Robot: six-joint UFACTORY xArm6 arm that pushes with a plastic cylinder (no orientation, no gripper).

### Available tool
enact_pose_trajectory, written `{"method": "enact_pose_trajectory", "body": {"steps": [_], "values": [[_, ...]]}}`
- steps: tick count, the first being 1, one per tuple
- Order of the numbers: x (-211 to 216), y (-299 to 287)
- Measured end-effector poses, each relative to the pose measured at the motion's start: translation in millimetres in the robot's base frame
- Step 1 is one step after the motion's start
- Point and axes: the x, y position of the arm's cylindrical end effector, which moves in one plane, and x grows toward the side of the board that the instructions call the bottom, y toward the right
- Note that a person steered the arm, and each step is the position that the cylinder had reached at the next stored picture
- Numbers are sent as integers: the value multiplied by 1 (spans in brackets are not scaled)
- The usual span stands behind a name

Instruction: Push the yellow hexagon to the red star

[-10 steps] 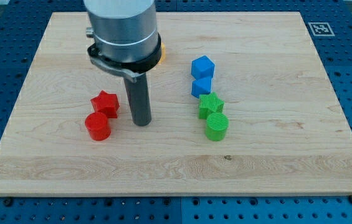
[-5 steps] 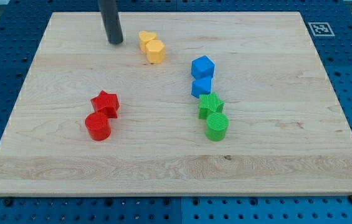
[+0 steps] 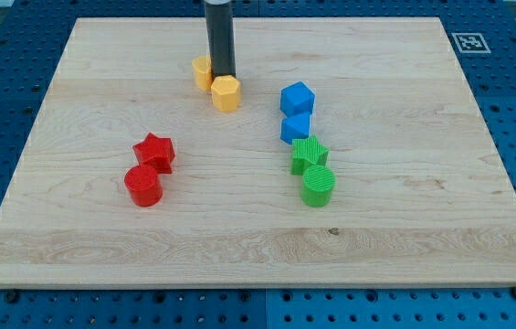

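Note:
The yellow hexagon (image 3: 226, 93) lies near the view's top centre of the wooden board (image 3: 404, 228). My tip (image 3: 222, 73) rests just above it, touching its upper edge. A second yellow block (image 3: 203, 71) sits to the left of the rod, touching it; its shape is partly hidden. The red star (image 3: 154, 152) lies lower left of the hexagon, well apart from it.
A red cylinder (image 3: 143, 185) sits just below the red star. Two blue blocks (image 3: 297, 98) (image 3: 296, 126) stand right of the hexagon. Below them are a green block (image 3: 309, 153) and a green cylinder (image 3: 318, 185).
The rod moved from the board's middle to the top left, then right to the yellow blocks. The hexagon shifted down a little and the other yellow block moved left.

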Motion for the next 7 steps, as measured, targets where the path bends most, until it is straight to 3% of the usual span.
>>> {"method": "enact_pose_trajectory", "body": {"steps": [4,7], "values": [[35,39],[57,-18]]}}
